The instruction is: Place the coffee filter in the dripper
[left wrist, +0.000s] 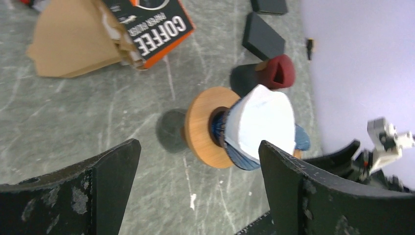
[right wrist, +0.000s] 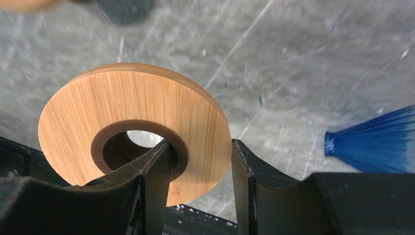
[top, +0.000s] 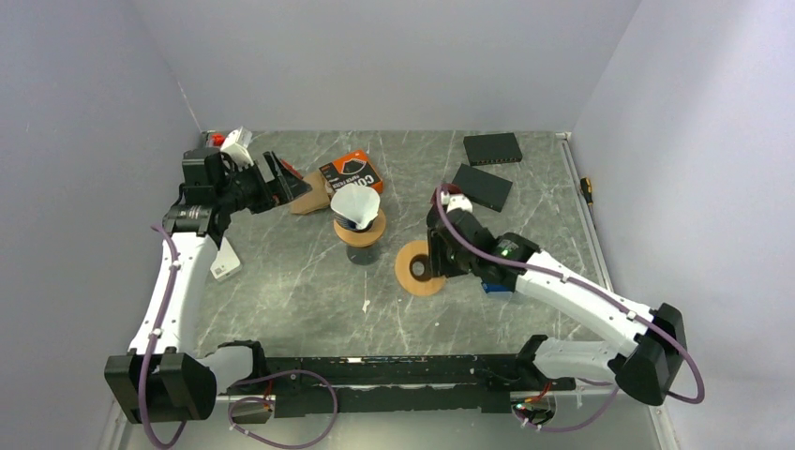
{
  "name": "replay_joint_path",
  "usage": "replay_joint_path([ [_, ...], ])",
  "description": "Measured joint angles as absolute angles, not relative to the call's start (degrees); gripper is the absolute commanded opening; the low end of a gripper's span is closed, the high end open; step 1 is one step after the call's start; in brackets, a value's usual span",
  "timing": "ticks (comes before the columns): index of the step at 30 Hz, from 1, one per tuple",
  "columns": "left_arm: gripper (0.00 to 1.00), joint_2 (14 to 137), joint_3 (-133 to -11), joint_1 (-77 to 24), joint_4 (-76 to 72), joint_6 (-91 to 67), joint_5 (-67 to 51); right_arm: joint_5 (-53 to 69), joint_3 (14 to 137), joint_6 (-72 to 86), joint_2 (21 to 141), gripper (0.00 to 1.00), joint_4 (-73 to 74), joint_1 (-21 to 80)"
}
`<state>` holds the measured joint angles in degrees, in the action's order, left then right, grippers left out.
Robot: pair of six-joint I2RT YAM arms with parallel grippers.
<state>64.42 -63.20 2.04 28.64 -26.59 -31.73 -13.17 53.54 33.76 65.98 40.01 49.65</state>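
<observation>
While the left gripper (left wrist: 198,147) hangs wide open at rear left, the right gripper (right wrist: 200,147) is clamped on a bamboo ring (right wrist: 98,107).
Table (top: 300,281): grey, marble-veined, matte. Bamboo ring: flat disc, straight grain, dark-edged centre hole, with one finger in the hole and one outside the rim. Mid-table, a blue ribbed dripper (left wrist: 244,159) sits on a second wooden ring (left wrist: 200,129). The coffee filter (left wrist: 262,122), a smooth white paper cone, is seated inside it.

The table (top: 309,291) had a dark grey-green top that looked like marble, with thin pale veins across it. Plain walls of a pale lilac-grey colour closed it in: the back wall (top: 394,56), the left wall (top: 75,141) and the right wall (top: 694,141). The light was soft and even, and the shadows were weak.
</observation>
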Motion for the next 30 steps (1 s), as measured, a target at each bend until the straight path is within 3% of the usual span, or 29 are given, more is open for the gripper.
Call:
replay_joint_path([
  [10,0.94,69.28,-70.50,0.58,26.74,-31.14,-42.72,-12.91,72.47,25.56,71.59,0.32,40.77,41.23],
  [16,0.93,72.51,-77.10,-7.94,25.54,-32.49,-44.60,-12.27,80.55,22.15,76.71,0.32,40.18,40.51],
  [26,0.83,79.53,-83.59,-17.61,23.03,-33.74,-46.68,-9.50,90.48,18.81,82.00,0.30,38.52,40.42],
  [30,0.73,80.95,-83.55,-18.65,22.87,-34.35,-46.78,-8.49,92.77,18.02,82.63,0.30,37.93,40.42],
])
